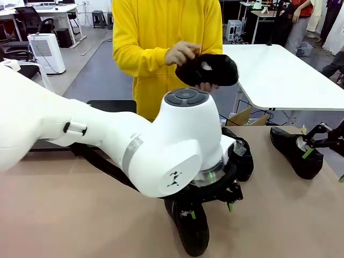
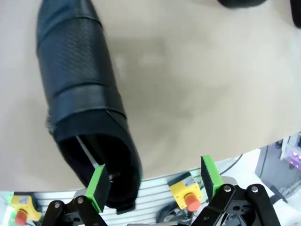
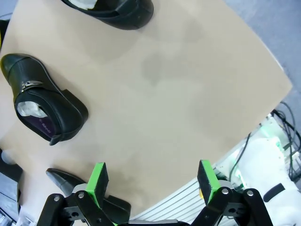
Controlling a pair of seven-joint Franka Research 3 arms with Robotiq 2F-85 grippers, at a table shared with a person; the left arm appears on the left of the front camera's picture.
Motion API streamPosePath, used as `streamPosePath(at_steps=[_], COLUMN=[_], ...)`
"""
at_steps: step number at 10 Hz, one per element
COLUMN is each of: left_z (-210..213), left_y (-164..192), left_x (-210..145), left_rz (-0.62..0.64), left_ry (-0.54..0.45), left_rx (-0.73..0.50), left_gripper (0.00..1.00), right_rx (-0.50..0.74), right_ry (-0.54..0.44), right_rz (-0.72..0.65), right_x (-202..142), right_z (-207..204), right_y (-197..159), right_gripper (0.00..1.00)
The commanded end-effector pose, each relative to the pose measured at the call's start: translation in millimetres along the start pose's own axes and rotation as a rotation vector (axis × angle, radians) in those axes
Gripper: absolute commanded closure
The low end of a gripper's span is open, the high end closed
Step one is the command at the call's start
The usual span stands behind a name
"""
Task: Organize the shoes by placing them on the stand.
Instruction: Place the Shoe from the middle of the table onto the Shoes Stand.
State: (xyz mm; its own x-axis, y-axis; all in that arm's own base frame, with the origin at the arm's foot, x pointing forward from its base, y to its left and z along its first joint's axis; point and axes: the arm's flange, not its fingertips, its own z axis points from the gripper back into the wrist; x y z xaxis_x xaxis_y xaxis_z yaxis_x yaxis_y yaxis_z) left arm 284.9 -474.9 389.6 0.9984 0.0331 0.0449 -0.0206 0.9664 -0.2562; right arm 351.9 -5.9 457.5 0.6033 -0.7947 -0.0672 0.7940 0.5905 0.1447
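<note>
My left gripper hangs open low over a black shoe near the table's front edge. In the left wrist view that shoe is textured, and one green pad sits at its heel opening. A second shoe lies just behind the left arm. At the right, my open right gripper stands beside a third shoe, whose opening shows by one finger. A person in yellow holds a fourth shoe in both hands. A flat black panel, seemingly the stand, is mostly hidden behind the left arm.
The right wrist view shows a buckled shoe stuffed with white paper and another shoe farther off, with bare tabletop between them and my right gripper. A white table stands behind the person.
</note>
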Motion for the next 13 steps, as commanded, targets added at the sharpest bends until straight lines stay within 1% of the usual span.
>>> streamPosePath(at_steps=[1, 2, 5, 7, 8, 13], left_z=[-1.8, -8.0, -29.7, -40.3, -43.1, -42.3], left_y=[-9.8, -7.5, -4.1, -4.6, -4.6, -5.2], left_x=[7.7, 10.2, 12.5, 8.8, 9.5, 8.8], left_rz=[0.017, 0.025, 0.029, 0.007, 0.001, -0.005], left_ry=[-0.034, -0.063, -0.085, -0.074, -0.072, -0.094], left_rx=[0.014, 0.028, 0.087, 0.114, 0.122, 0.156], left_gripper=[0.0, 0.0, 0.0, 0.0, 0.06, 0.49], right_rx=[0.004, 0.004, 0.004, 0.004, 0.004, 0.004], right_ry=[-0.008, -0.008, -0.008, -0.008, -0.008, -0.008], right_rz=[-0.001, -0.001, -0.001, -0.001, -0.001, -0.001], right_x=[-0.6, -0.6, -0.6, -0.6, -0.6, -0.6], right_z=[-1.2, -1.2, -1.2, -1.2, -1.2, -1.2], right_y=[-0.4, -0.4, -0.4, -0.4, -0.4, -0.4], right_gripper=[0.0, 0.0, 0.0, 0.0, 0.0, 0.0])
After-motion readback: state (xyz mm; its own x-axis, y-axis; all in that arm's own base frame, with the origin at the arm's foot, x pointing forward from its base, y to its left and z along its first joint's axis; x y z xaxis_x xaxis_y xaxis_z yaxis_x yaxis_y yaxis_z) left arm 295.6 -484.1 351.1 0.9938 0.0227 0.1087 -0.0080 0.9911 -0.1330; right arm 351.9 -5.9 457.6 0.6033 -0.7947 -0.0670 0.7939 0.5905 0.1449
